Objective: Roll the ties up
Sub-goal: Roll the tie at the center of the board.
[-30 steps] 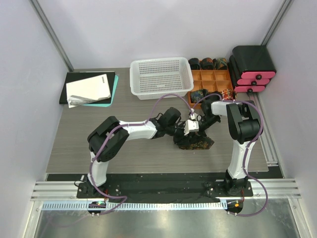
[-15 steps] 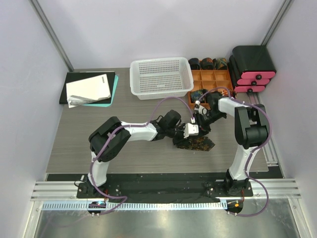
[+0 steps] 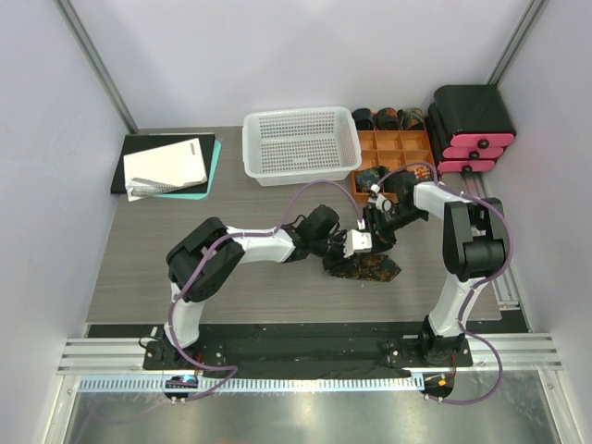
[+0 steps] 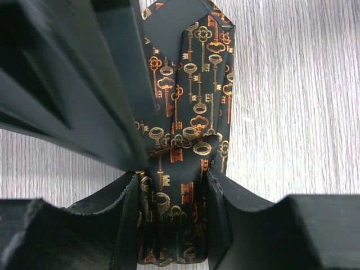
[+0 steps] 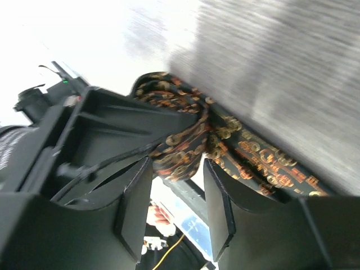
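Dark gold-keyed tie pinched in your left gripper, your right gripper parted, straddling its bunched fold.

The right gripper, pinched shut a second ago, now has its black jaws parted, with the dark key-patterned fabric necktie lying between them. The white-and-black right arm has swung its elbow out toward 3 o'clock.
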Controlling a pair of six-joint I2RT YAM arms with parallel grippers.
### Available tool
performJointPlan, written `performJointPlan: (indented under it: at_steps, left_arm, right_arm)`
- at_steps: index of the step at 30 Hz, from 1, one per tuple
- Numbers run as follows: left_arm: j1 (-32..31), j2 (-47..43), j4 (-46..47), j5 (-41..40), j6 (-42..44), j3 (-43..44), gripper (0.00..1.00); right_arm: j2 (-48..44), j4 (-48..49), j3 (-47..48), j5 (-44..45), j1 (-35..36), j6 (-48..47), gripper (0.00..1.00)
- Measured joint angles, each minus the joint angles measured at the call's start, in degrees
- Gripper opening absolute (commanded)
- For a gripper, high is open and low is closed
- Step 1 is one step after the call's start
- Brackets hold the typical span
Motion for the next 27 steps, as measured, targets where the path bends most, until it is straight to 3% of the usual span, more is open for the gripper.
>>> performJointPlan:
  at_steps: [8,12,17,20,27]
  left_arm:
    - [-0.07,0.42,-0.15,-0.37,0.22,0.11,0.44]
    - [-0.09,0.55,-0.37,-0.52,0.22,0.26,0.45]
    - [-0.13,0.57,-0.55,-0.79,0.2,0.28,0.48]
    - [-0.17,0.57,-0.66,-1.05,0.17,0.28,0.53]
    - [0.85,-0.48,-2.03,-0.94,-1.01,-0.7,0.73]
  right_arm:
    - [-3.32,-0.46,-1.36,-4.15,-0.5,0.07,0.51]
    - [-3.43,0.92,-3.89,-3.65,0.63,0.31,0.45]
    - [-1.51,2.86,-5.35,-2.32,1.9,0.48,0.27]
    - [0.31,3.54,-5.35,-2.12,1.9,0.79,0.03]
    - [0.76,3.23,-5.35,1.07,1.84,0.85,0.01]
